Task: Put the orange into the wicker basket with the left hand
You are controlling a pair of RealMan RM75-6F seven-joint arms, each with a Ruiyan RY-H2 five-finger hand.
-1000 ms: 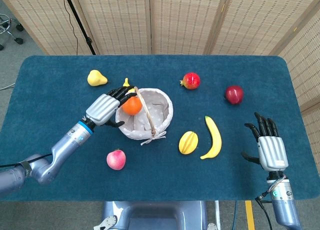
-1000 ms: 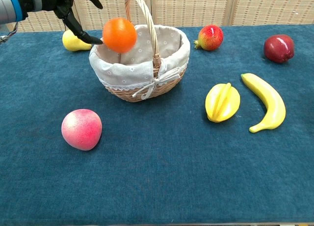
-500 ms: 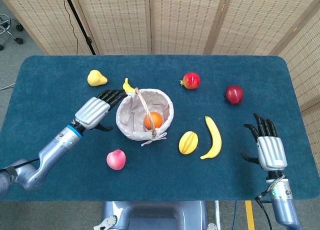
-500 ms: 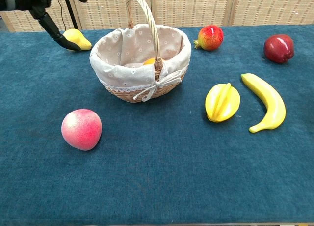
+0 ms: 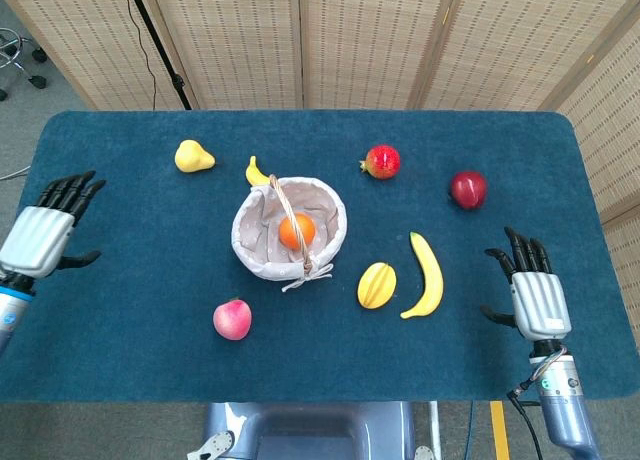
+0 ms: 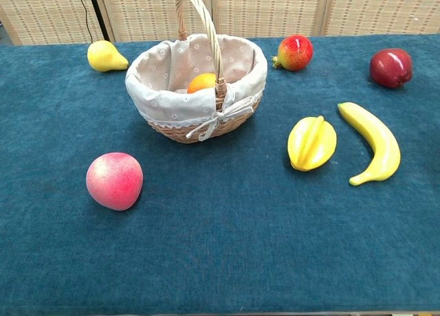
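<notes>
Resting round orange (image 5: 296, 230) inside upright wicker basket (image 5: 325, 202), left hand (image 5: 42, 238) spread, holding nothing, well apart.

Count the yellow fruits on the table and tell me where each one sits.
4: the pear at the far left, a small banana behind the wicker basket, a ridged fruit right of the basket, and the large banana beside it. The small banana is partly hidden.
</notes>
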